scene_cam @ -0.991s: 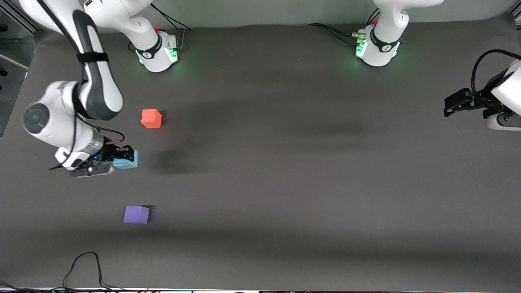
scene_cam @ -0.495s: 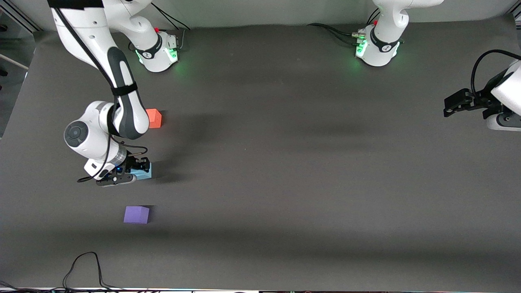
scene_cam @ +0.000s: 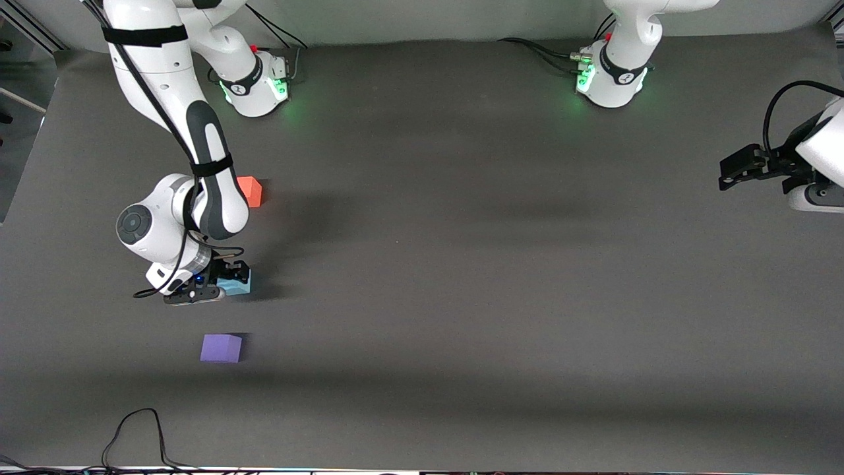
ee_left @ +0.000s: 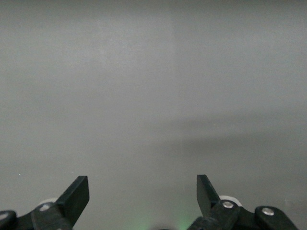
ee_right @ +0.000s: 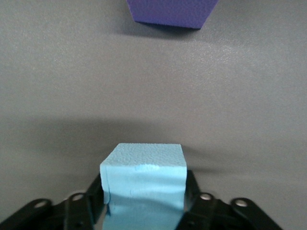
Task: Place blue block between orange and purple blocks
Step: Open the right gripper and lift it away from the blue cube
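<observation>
The right gripper [scene_cam: 227, 277] is opening its jaws around the blue block [scene_cam: 236, 285], one black finger on each side. In the right wrist view the blue block [ee_right: 144, 184] sits between those fingers [ee_right: 81, 211] as they loosen; its top face is flat, matte and finely pebbled like foam, a pale sky blue. It is low over the table [scene_cam: 461, 264], between the two other blocks, though whether it touches the surface cannot be told.

The orange block [scene_cam: 250, 191] lies farther from the front camera, partly hidden by the right arm's elbow. The purple block [scene_cam: 221, 348] lies nearer to that camera, well apart from the blue one; its lower edge shows in the right wrist view [ee_right: 170, 12]. All three look about the same size.

The left gripper [scene_cam: 745, 166] waits with its jaws open at the left arm's end of the table, holding nothing; its wrist view shows the two fingertips [ee_left: 76, 194] spread wide over bare grey surface.
</observation>
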### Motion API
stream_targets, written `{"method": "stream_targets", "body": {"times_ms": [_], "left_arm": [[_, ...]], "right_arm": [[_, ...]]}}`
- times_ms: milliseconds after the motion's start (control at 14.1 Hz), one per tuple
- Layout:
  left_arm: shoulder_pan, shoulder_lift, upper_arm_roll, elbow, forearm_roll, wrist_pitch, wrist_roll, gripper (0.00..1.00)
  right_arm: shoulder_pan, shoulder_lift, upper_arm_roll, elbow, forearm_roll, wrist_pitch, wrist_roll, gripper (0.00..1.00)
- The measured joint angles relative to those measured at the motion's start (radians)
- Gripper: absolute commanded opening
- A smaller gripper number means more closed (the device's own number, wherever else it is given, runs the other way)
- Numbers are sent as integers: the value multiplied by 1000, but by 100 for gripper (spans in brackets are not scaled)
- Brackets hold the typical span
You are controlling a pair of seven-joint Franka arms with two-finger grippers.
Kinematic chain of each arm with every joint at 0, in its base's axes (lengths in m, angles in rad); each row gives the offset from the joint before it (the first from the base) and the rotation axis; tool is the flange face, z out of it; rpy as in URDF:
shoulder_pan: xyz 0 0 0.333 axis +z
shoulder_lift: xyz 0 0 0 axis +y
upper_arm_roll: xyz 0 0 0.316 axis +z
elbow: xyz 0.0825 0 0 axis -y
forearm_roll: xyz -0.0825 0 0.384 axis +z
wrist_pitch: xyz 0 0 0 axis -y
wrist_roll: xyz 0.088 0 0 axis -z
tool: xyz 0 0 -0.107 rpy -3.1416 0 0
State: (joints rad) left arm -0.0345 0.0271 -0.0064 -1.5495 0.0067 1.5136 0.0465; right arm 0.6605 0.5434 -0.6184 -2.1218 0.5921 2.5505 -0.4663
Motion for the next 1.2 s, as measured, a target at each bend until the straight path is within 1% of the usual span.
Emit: {"method": "stream_targets", "body": {"times_ms": [71, 212, 354, 425, 495, 637, 778, 849, 991, 1203], "left_arm": [[0, 0, 0, 0, 0, 0, 0, 100], [0, 0, 0, 0, 0, 0, 0, 100], [0, 0, 0, 0, 0, 1, 0, 100], [0, 0, -1, 0, 0, 1, 0, 100], [-1, 0, -1, 0, 0, 1, 0, 100], [-1, 0, -1, 0, 0, 1, 0, 100], [-2, 0, -2, 0, 0, 1, 0, 100], [-2, 0, -2, 0, 0, 1, 0, 100], [-2, 0, -2, 0, 0, 1, 0, 100], [-2, 0, -2, 0, 0, 1, 0, 100]], "right_arm": [[0, -1, 0, 5, 3, -5, 0, 100], [2, -16, -2, 24, 8, -60, 0, 100], [6, -64, -8, 41, 3, -102, 0, 100], [9, -101, -16, 46, -20, -120, 0, 100], [9, -142, -28, 52, -62, -153, 3, 100], [8, -230, -51, 84, -172, -261, 35, 100], [8, -312, -58, 156, -298, -410, 112, 100], [9, -347, -57, 205, -341, -492, 152, 100], [21, -404, -53, 296, -381, -630, 201, 100], [58, -455, -50, 377, -434, -742, 257, 100]]}}
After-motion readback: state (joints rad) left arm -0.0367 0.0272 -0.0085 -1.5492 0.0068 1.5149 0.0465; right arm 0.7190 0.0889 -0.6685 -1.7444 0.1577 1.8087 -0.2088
